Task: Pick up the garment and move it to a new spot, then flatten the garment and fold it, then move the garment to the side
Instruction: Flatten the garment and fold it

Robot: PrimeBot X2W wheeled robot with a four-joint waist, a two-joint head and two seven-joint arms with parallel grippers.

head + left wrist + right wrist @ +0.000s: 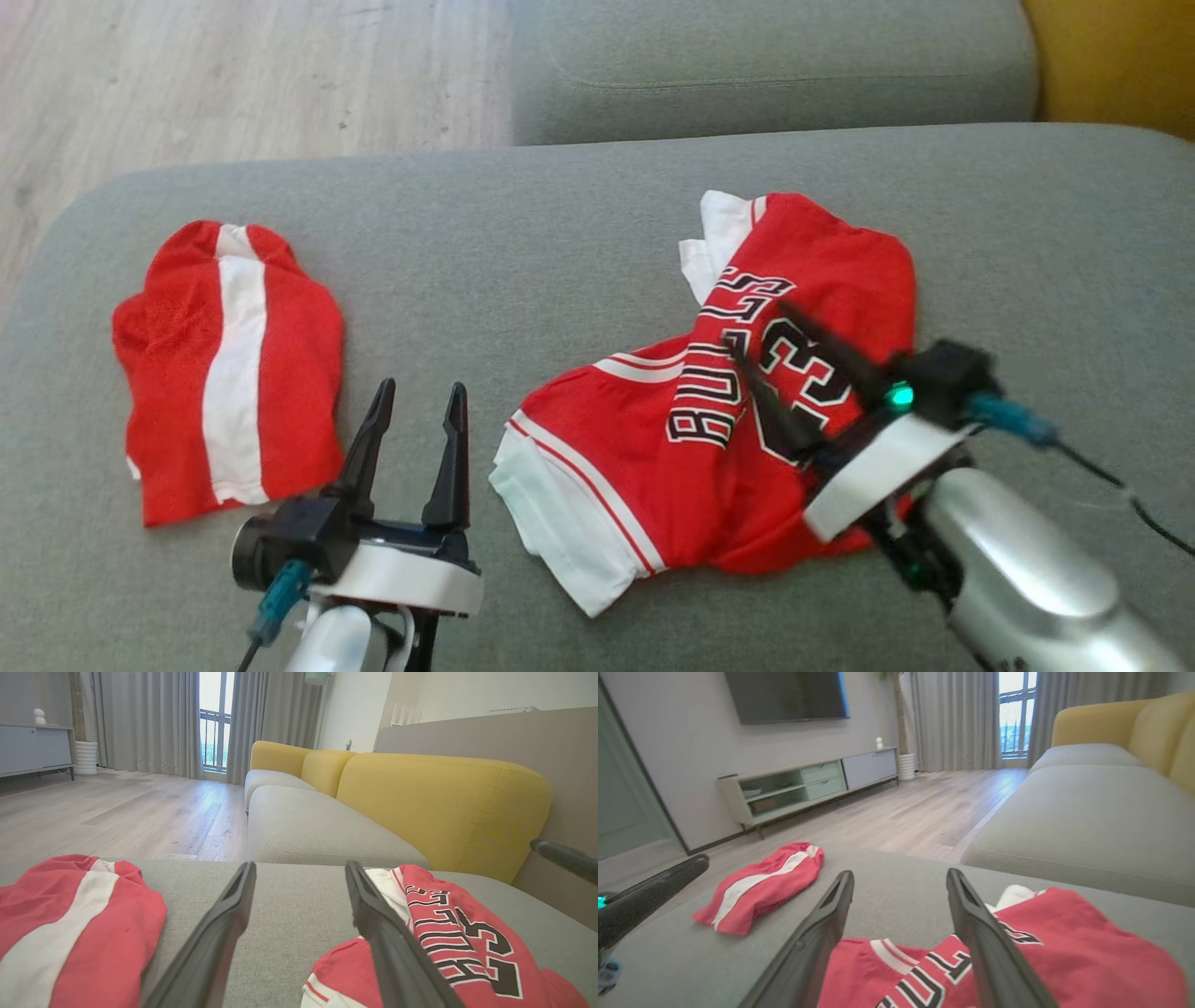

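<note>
Jersey (653, 448) lies crumpled, long axis lower centre to upper right; right gripper (756, 327) over its lettering, jaws apart; left gripper (422, 385) beside the hem, also apart.

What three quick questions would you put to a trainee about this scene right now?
1. True or false: the right tool is clamped on the lettered jersey.
2. In the head view, what lies to the left of the left tool? A) a striped red garment B) a blue towel C) a black shoe
3. Fill in: both garments lie on a ___ cushion.

Key: 1. False, the tool is open above the jersey. 2. A. 3. grey.
</note>
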